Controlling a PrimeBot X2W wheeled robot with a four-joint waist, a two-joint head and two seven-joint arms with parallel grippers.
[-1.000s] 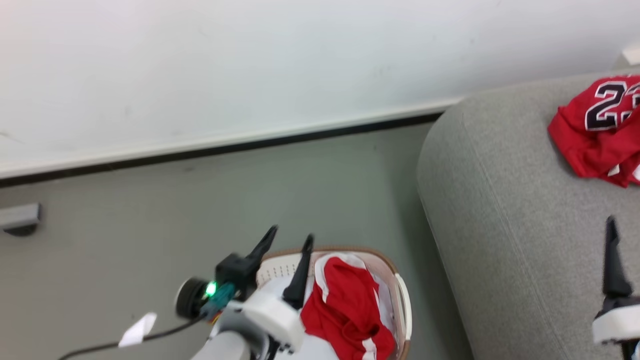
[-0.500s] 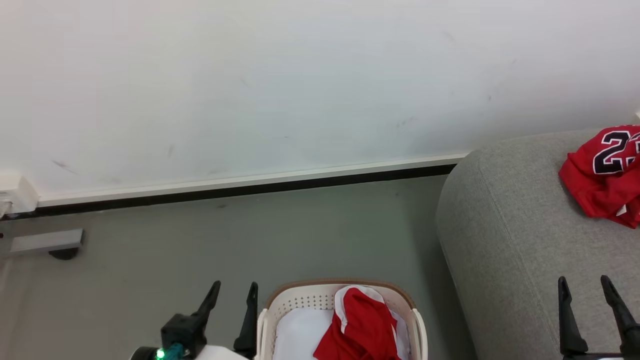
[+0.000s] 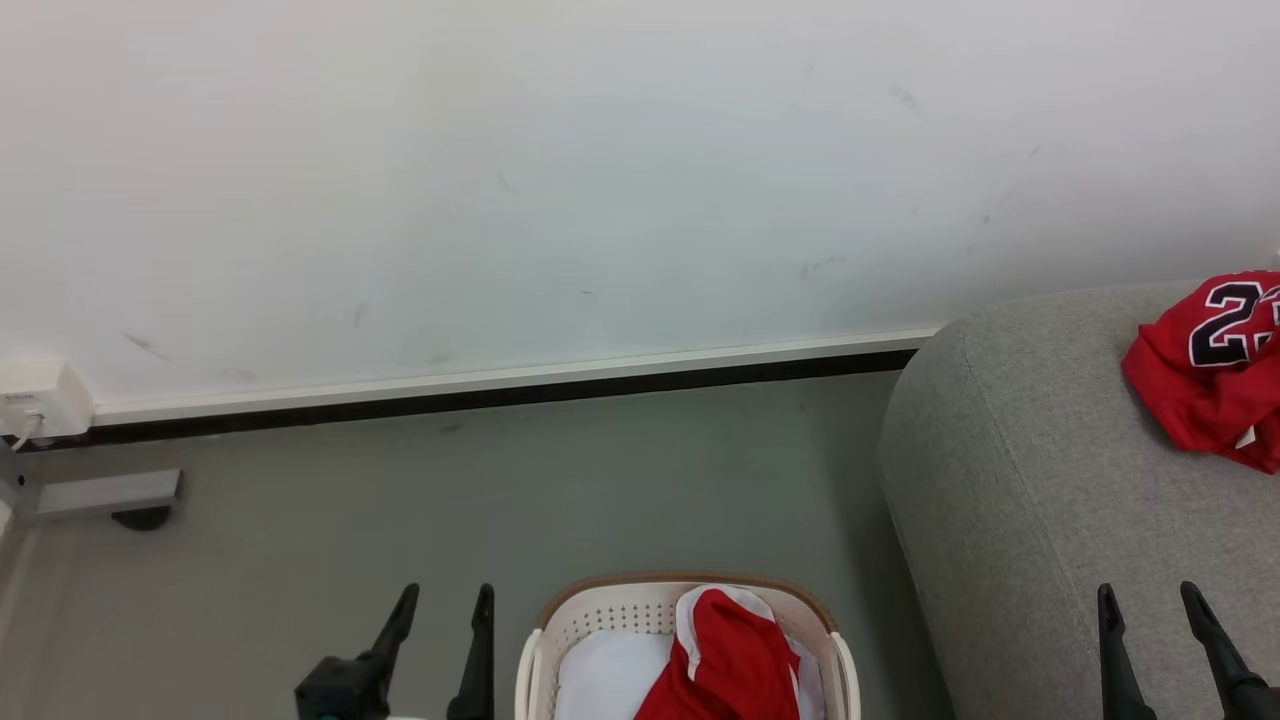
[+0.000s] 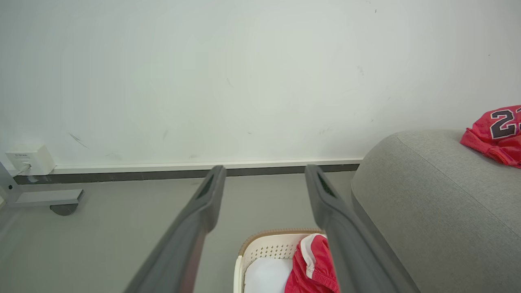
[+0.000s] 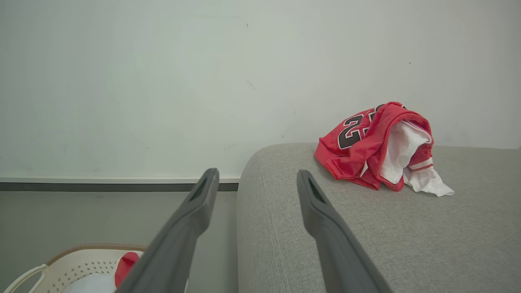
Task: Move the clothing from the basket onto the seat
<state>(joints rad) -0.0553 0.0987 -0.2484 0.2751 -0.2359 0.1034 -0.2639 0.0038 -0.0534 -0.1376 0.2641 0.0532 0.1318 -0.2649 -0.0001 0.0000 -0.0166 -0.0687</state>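
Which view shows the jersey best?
The right wrist view: the whole jersey lies in frame, with its number and white inside visible. The head and left wrist views crop it at their right edge.

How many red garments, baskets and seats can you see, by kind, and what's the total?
Red garments: 2, jersey on the seat, shorts in the basket
Baskets: 1
Seats: 1
Total: 4
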